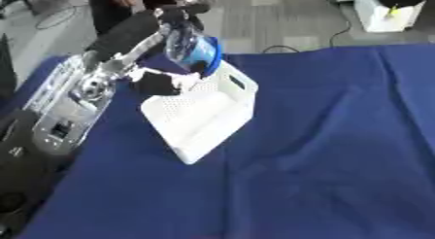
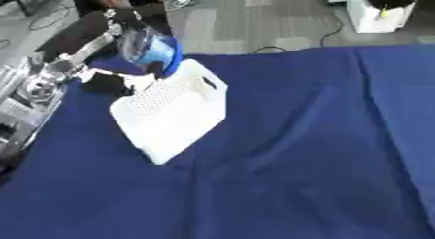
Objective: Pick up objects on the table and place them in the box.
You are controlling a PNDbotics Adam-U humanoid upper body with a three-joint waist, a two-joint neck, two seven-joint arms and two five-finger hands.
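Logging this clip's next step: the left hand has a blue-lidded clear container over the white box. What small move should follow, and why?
Probably lower it a little and release. The left hand holds the clear plastic container with the blue lid at the far rim of the white perforated plastic box, not yet down inside. The right hand is out of view.

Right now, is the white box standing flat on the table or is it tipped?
Flat. The white box stands upright with its open side turned up.
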